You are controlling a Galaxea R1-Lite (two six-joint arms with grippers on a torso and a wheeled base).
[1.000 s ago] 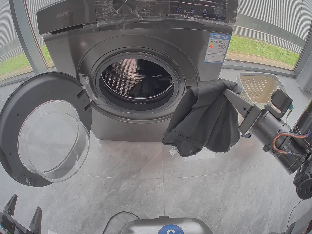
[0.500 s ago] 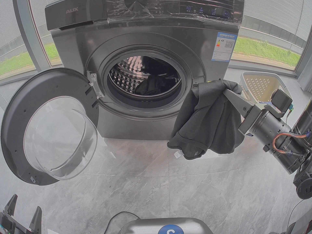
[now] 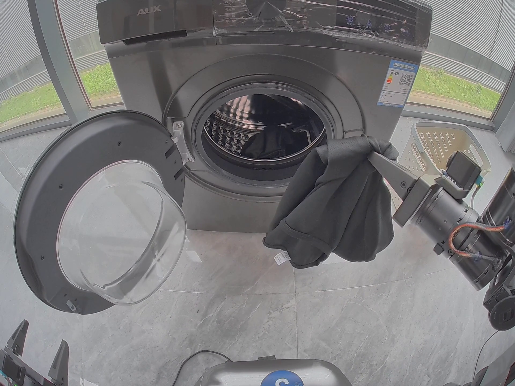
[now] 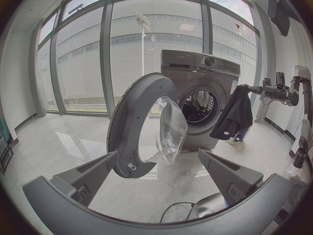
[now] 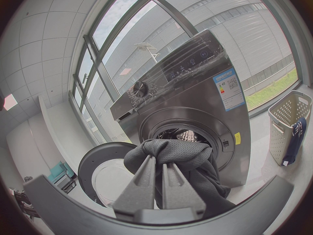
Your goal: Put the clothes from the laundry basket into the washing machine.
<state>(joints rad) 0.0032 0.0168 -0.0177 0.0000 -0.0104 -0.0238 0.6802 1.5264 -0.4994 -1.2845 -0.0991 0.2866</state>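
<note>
Washing machine (image 3: 257, 60) straight ahead. Its door (image 3: 80, 151) is swung wide open on my left, so the drum opening (image 3: 236, 130) is clear to enter.

Dark grey garment (image 3: 332, 210): bunched at the top and hanging free in the air just in front of the machine, by the right edge of the opening. Its low end is above the floor. It is not in the drum yet.

Laundry basket (image 3: 456, 130): on the floor to the right of the machine, behind my right arm. A blue garment (image 5: 296, 137) hangs over its side.

Another dark piece (image 3: 273, 143) already lies inside the drum.

Right gripper (image 3: 373, 157): fingers pressed together, pinching the top fold of the grey garment at about the height of the opening's middle.

Left gripper (image 4: 158, 153): low on my left, fingers spread, holding nothing, well apart from the door.

Step, as I judge it: carrying, mid-transfer from basket to drum.

Next move: bring the pinch left and forward through the opening, deep enough for the hanging bulk to clear the rim, and only then let my fingers part. The long tail could catch on the lip. The basket still has the blue garment, so the task is not finished.
</note>
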